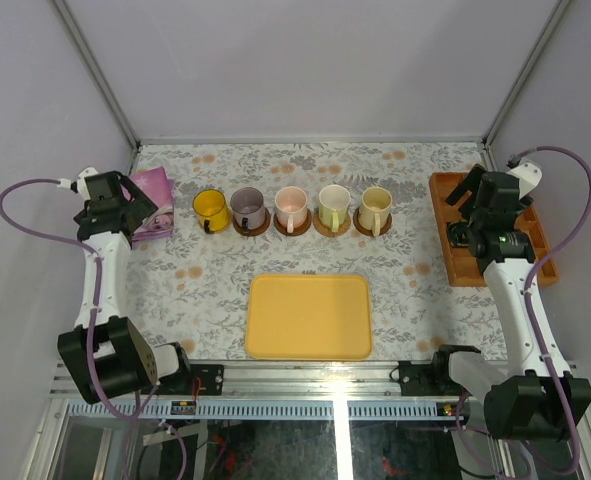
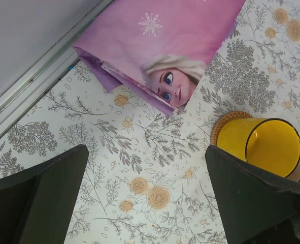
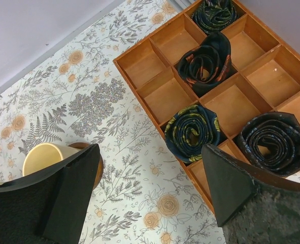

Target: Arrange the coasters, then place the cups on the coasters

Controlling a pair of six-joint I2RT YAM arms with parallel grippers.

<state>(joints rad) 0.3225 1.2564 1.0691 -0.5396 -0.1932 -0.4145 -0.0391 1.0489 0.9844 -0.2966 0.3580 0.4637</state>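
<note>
Top external view: five small handled cups are lined up in a row across the far half of the floral-patterned bench (image 1: 190, 290), each seated on a thin round coaster (image 1: 251, 229). From left to right they are the yellow cup (image 1: 210, 209), the purple-grey cup (image 1: 248, 207), the pink cup (image 1: 291, 206), the white cup with a green handle (image 1: 333, 205) and the cream cup (image 1: 375, 206). A flat yellow rectangular tray (image 1: 309, 316) is seen nearer the arm bases, apart from the row. In the left wrist view the left hand (image 2: 145, 150) is held spread above bare bench with nothing between its fingers. A pink printed packet bearing a cartoon face (image 2: 160, 46) lies beyond it, and the yellow cup is seen to the right. In the right wrist view the right hand (image 3: 150, 148) is likewise spread and nothing is gripped. It is hung just beside the orange wooden compartment box (image 3: 165, 99), in which dark rolled fabric strips (image 3: 193, 129) are lodged.
</note>
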